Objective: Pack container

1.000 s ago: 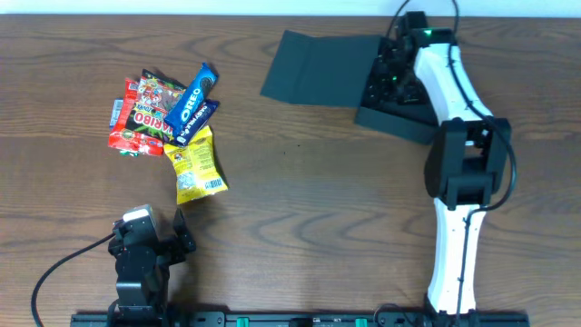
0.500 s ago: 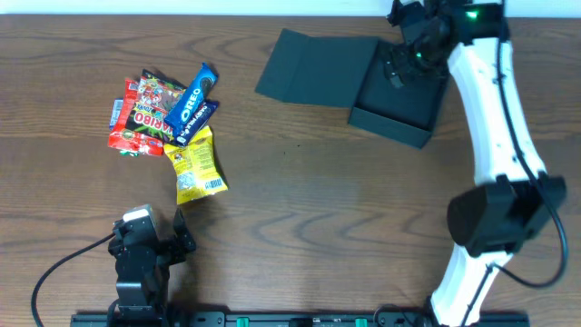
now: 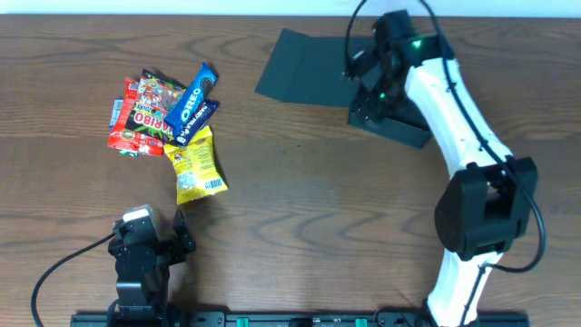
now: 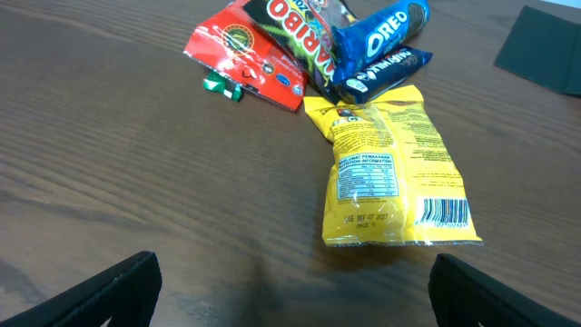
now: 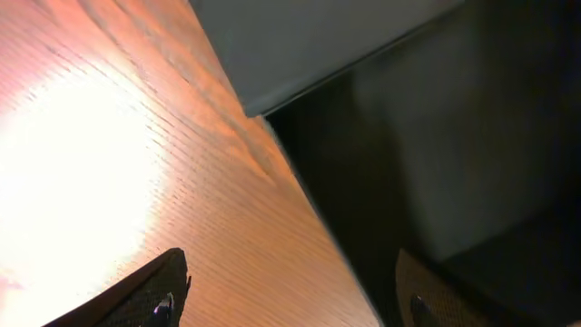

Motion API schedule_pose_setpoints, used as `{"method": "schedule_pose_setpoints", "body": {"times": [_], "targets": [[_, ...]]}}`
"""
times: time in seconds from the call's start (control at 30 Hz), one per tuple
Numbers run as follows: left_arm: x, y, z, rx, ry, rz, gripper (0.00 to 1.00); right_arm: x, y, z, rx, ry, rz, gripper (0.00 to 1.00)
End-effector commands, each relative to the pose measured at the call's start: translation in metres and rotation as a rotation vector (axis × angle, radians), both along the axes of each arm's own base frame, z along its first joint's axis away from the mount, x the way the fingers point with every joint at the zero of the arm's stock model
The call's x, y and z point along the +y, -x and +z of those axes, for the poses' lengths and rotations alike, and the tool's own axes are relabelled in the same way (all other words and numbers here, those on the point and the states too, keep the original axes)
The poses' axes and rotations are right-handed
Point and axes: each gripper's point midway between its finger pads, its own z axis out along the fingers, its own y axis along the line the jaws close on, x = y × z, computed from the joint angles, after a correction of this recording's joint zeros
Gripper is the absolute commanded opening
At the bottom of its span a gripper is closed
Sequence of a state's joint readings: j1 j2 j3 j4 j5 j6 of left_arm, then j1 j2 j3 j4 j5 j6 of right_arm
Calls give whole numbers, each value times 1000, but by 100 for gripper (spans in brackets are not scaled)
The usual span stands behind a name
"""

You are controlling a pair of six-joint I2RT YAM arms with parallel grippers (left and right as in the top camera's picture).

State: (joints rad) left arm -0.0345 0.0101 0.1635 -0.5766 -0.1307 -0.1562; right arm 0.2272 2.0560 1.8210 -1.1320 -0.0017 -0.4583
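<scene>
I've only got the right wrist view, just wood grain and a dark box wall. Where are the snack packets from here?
Observer: The overhead view shows the snack packets piled at the left of the table, well apart from the container.
Operator: Is the lid out of the way?
Observer: Yes, the lid flap lies open on the table, on the container's left side.
Operator: And the left arm?
Observer: The left gripper is open and holds nothing, with the yellow packet just ahead of it.
</scene>
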Motion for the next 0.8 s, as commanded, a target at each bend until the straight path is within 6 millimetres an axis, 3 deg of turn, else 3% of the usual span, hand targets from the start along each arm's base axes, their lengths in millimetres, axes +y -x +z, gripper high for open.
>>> {"method": "schedule_pose_setpoints", "body": {"times": [0.0,0.23,0.37,0.5,0.57,0.77], "targets": [[1,0,-4,7,-12,-4,95,-7,1,-18,0,68,15,73],[1,0,-4,7,-12,-4,95,-21,-8,-44,-54,123,-10,82],[1,0,-4,7,-12,-4,95,-20,-5,-57,-51,116,-9,79],[1,0,-4,7,-12,-4,95,-15,2,-66,-28,81,-6,58],[1,0,-4,7,-12,-4,95,-10,5,-68,-15,46,-24,43],[1,0,-4,7,-12,-4,95,5,16,-69,28,2,-62,28]]}}
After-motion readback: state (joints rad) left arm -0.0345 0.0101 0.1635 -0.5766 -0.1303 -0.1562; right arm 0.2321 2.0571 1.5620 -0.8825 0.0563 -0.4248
